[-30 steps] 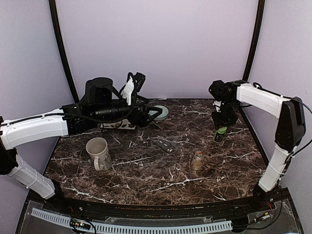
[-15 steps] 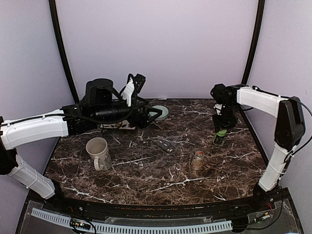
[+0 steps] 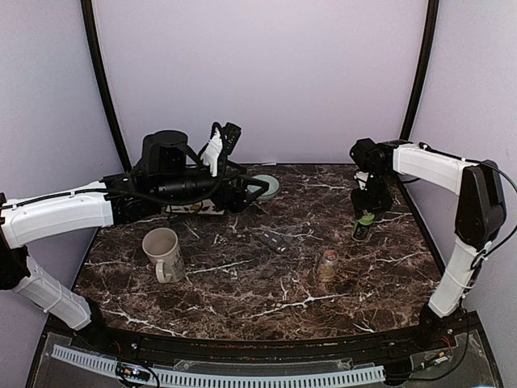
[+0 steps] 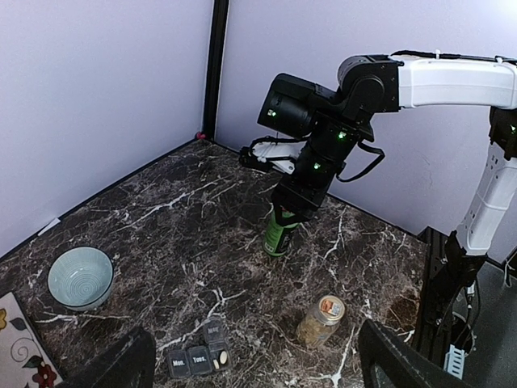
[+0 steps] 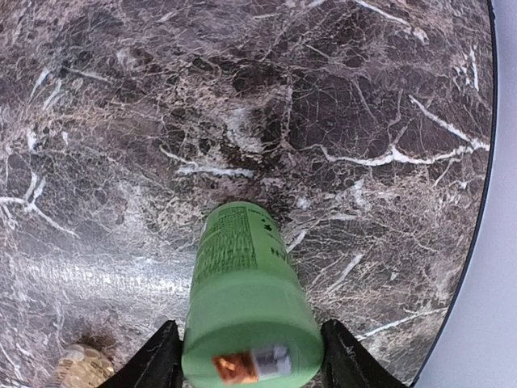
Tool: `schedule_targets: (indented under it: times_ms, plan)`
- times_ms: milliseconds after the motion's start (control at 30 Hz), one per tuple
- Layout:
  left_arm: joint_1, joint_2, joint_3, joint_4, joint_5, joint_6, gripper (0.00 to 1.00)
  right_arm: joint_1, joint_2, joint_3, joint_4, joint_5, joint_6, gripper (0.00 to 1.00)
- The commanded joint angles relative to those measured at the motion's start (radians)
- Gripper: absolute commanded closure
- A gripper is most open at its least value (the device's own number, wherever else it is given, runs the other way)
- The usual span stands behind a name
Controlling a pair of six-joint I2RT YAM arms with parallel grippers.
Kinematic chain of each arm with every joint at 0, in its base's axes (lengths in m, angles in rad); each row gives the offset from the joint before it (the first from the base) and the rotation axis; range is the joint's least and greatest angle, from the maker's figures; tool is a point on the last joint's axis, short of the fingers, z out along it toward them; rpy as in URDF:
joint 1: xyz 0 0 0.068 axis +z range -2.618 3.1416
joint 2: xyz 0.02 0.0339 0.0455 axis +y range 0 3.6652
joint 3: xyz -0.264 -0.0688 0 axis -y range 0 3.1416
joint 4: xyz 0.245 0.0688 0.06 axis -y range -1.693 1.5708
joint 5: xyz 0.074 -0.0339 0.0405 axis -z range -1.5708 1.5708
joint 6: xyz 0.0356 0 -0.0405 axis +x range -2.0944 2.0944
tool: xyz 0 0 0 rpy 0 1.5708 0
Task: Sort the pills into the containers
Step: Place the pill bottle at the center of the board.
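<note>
- left pincer (image 4: 254,333) hangs wide apart, empty
- right pincer (image 5: 250,343) straddles the green bottle (image 5: 242,267) standing at the table's (image 5: 339,105) far right, can't tell if it's squeezing
- pill box (image 4: 198,356) sits mid-table

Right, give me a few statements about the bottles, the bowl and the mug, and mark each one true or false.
1. The green bottle sits between the fingers of the right gripper. True.
2. The left gripper is clamped on the mug. False: its fingers stand wide apart with nothing between them, and the mug stands alone on the table.
3. The bowl lies upside down. False: it sits with its opening up.
4. The small jar stands apart from the green bottle, nearer the arm bases. True.
</note>
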Motion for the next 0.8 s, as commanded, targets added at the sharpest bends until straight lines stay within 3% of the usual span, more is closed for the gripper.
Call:
schedule_targets:
  times_ms: [0, 633, 767]
  plan:
    - [0.004, -0.009, -0.012, 0.012, 0.015, -0.014, 0.10, -0.007, -0.005, 0.005, 0.014, 0.003, -0.007, 0.40]
    - [0.003, 0.030, -0.012, -0.060, -0.042, -0.067, 0.10, 0.010, -0.140, 0.035, 0.075, 0.095, 0.018, 0.27]
    - [0.004, 0.076, -0.001, -0.086, -0.067, -0.100, 0.16, 0.053, -0.167, 0.061, 0.124, 0.114, -0.001, 0.27]
